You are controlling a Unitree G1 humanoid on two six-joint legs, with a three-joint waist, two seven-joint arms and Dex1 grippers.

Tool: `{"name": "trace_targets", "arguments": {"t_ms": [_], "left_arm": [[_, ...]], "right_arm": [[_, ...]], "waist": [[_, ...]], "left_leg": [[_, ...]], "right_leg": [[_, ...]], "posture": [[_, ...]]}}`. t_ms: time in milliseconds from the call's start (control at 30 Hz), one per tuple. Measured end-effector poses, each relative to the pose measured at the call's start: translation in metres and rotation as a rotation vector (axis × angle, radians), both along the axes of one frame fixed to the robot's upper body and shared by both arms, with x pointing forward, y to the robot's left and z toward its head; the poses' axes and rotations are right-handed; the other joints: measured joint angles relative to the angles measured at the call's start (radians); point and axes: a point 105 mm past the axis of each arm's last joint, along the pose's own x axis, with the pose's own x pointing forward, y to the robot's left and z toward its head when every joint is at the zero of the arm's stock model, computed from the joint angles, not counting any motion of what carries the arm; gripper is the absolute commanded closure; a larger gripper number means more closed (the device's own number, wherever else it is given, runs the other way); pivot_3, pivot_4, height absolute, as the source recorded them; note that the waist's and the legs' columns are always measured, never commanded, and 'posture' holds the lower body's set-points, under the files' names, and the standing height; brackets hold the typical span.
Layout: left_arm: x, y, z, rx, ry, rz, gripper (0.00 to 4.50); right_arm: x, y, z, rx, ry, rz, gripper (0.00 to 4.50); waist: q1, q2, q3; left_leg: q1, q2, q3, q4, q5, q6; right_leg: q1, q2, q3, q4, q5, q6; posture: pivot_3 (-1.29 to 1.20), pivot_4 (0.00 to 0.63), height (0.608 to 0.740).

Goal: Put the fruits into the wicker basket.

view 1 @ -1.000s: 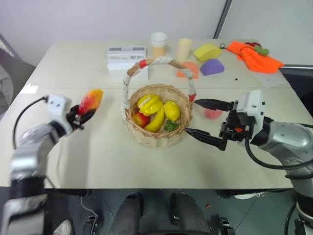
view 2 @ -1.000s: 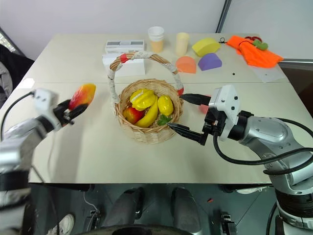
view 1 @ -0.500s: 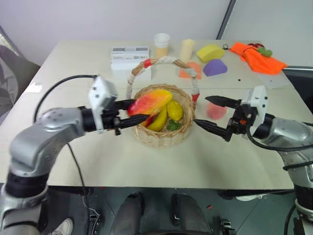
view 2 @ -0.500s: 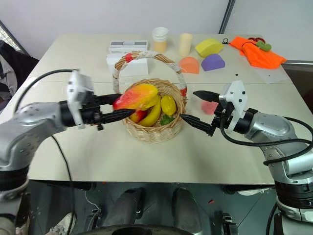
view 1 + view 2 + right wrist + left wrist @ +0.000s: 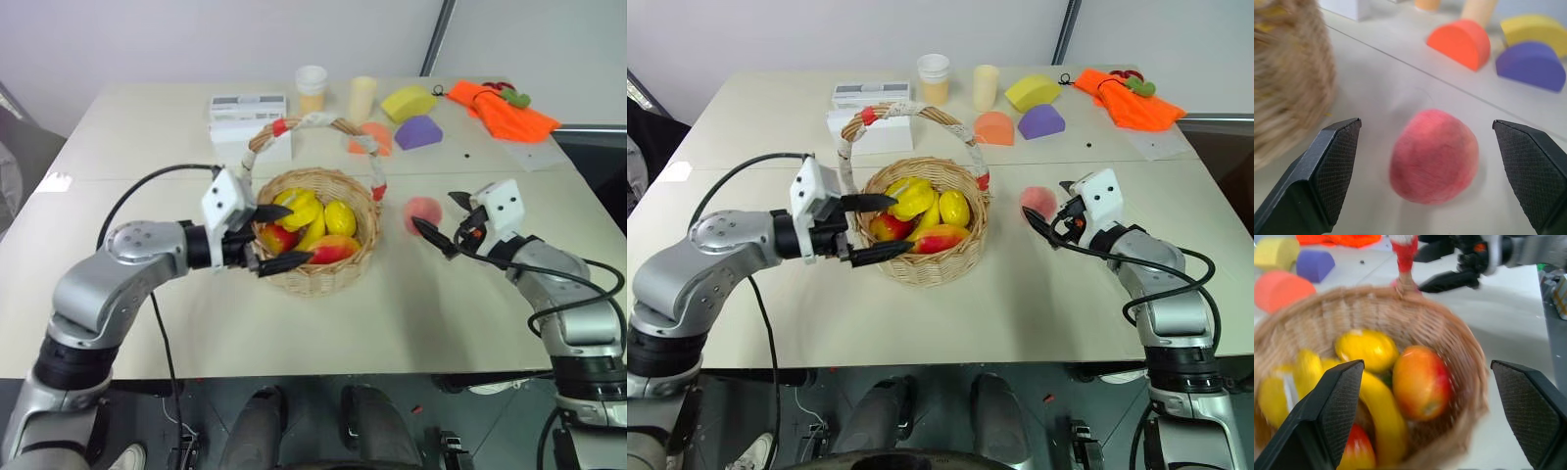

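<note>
1. No brand or lettering legible anywhere — white rectangular box (image 5: 874, 94) at the far side of the pale table (image 5: 921, 313) carries dark print, too small to read.
2. Left gripper (image 5: 277, 236) spread wide and empty, both black fingers reaching over the near-left rim of the round tan woven wicker basket (image 5: 318, 282), one finger above the other.
3. Oval red-orange-yellow toy mango (image 5: 1421, 382) lying loose inside the basket, straight ahead of the open left jaws and between the finger lines, touching neither; resting against a yellow banana (image 5: 1382, 416) and just beside a yellow lemon-shaped fruit (image 5: 1367, 348).
4. Red fruit (image 5: 886, 227) in the basket half hidden behind the upper left finger; yellow star-shaped fruit (image 5: 912, 198) partly covered as well.
5. Right gripper (image 5: 1046, 213) also wide open, empty — round pink toy peach (image 5: 1434, 155) sitting on the table between its fingers, ahead of the tips, touching neither.
6. Basket wall (image 5: 1288, 83) off beyond one right finger, blurred and cut by the frame edge.
7. Tall arched handle wrapped in white with red bands (image 5: 313, 122) standing over the basket.
8. Beyond the peach: orange half-round block (image 5: 1462, 43), purple dome block (image 5: 1532, 66), yellow wedge block (image 5: 1535, 28) cut off at the edge.
9. Far off: white paper cup (image 5: 312, 86), cream cylinder (image 5: 362, 98), crumpled orange cloth (image 5: 500, 106) with something green and red on it, hard to make out.
</note>
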Motion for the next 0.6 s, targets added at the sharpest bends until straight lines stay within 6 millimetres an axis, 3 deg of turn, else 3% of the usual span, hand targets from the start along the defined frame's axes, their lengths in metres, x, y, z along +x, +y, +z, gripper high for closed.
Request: {"name": "trace_targets", "arguments": {"t_ms": [100, 267, 433, 600], "left_arm": [[-0.006, 0.008, -0.005, 0.002, 0.011, 0.01, 0.07], [-0.009, 0.011, 0.003, -0.034, -0.015, 0.024, 0.07], [-0.014, 0.012, -0.002, -0.046, 0.005, 0.029, 0.0], [-0.015, 0.02, -0.003, -0.08, -0.028, 0.059, 0.0]], "right_arm": [[0.011, 0.0, -0.008, 0.046, 0.036, -0.023, 0.0], [0.024, -0.004, -0.027, 0.092, 0.114, -0.08, 0.0], [0.025, -0.002, -0.033, 0.09, 0.132, -0.082, 1.54], [0.012, -0.008, -0.014, 0.044, 0.063, -0.056, 1.69]], "waist": [[0.005, 0.0, 0.0], [0.005, 0.0, 0.0], [0.001, 0.0, 0.0], [0.006, 0.0, 0.0]], "left_leg": [[0.0, 0.0, 0.0, 0.001, 0.0, 0.0], [0.0, -0.001, 0.001, 0.002, 0.0, 0.0], [0.001, 0.0, 0.003, 0.001, 0.0, 0.0], [0.001, 0.0, 0.004, 0.001, 0.0, 0.0]], "right_leg": [[0.0, 0.0, 0.001, 0.0, 0.0, 0.0], [0.001, -0.001, 0.002, 0.0, 0.0, -0.001], [0.0, 0.0, 0.005, 0.0, 0.0, 0.0], [0.0, 0.0, 0.006, 0.0, 0.0, 0.0]], "posture": [[0.0, 0.15, 0.74], [0.0, 0.15, 0.74], [0.0, 0.15, 0.74], [0.0, 0.15, 0.74]]}}
